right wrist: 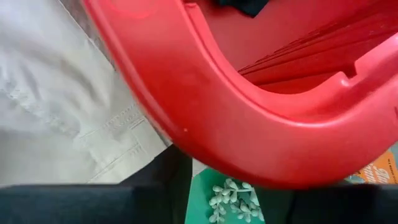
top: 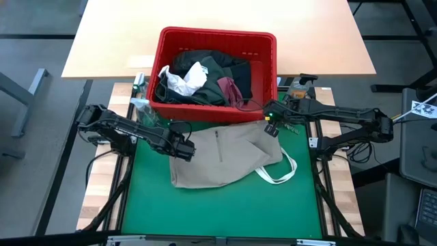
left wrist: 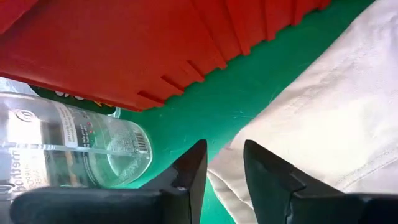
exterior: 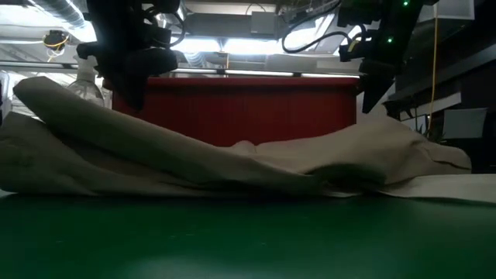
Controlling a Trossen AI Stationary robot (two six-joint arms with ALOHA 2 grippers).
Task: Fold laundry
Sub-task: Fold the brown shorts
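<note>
A: We log the tan bag (top: 225,156) spread on the mat (top: 218,212). Left gripper (left wrist: 222,163) hangs over its near corner, fingers apart, nothing between them. Right gripper (top: 272,124) sits at the far corner; its jaws are apart.

B: We'd pinch both corners evenly and fold flat, we judge. Basket (top: 266,89) with the clothes (top: 212,75) crowds the right gripper; bottle (left wrist: 68,146) lies just beside the left.

A pale wooden tabletop (top: 218,34) stands beyond the green mat (top: 218,205) (grey floor around); ceiling lights (exterior: 225,46) glare.
</note>
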